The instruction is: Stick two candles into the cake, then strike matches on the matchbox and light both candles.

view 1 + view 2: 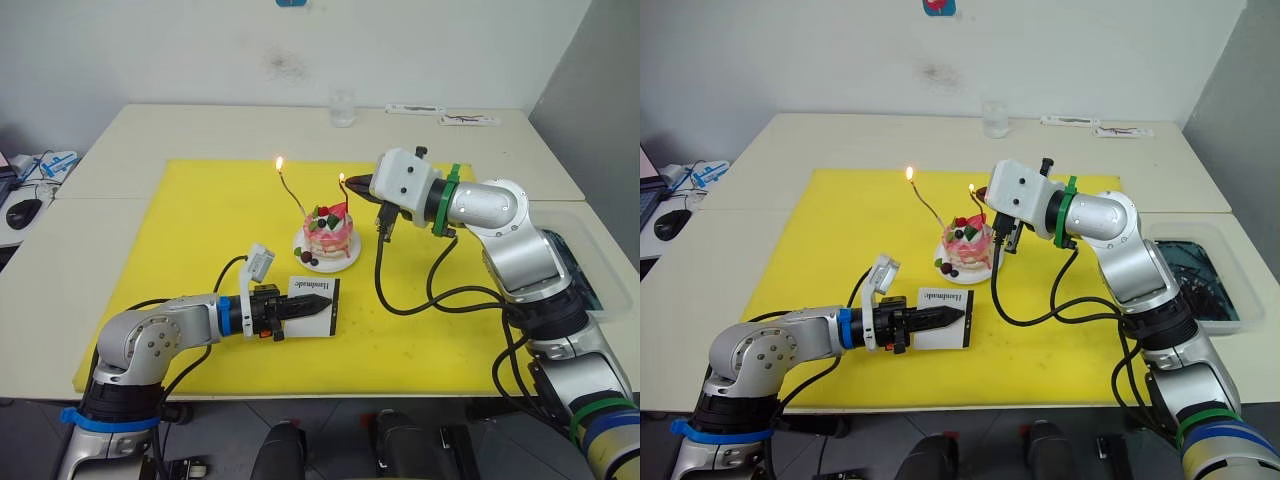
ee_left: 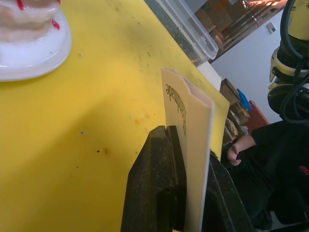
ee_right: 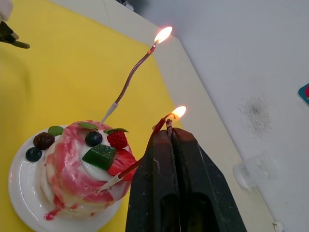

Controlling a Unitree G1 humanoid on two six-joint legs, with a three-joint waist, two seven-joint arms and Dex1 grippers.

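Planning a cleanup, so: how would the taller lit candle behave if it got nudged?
Probably floppy: the taller candle is very thin, wavy and already leans. It likely tips easily, since just its pale end sits in the soft cake. Its flame makes any nudge risky.

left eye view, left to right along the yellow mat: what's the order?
left tool clamping the matchbox → left lit candle → cake → right tool at the second candle's flame.

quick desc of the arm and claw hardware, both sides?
Both arms are silver-grey jointed shells with loose black cables. The left claw has two black fingers behind a blue collar, with a small white module on the wrist. The right claw has black fingers on a white boxy housing behind a green collar. Blue tape wraps the left upper arm, green and blue bands the right.
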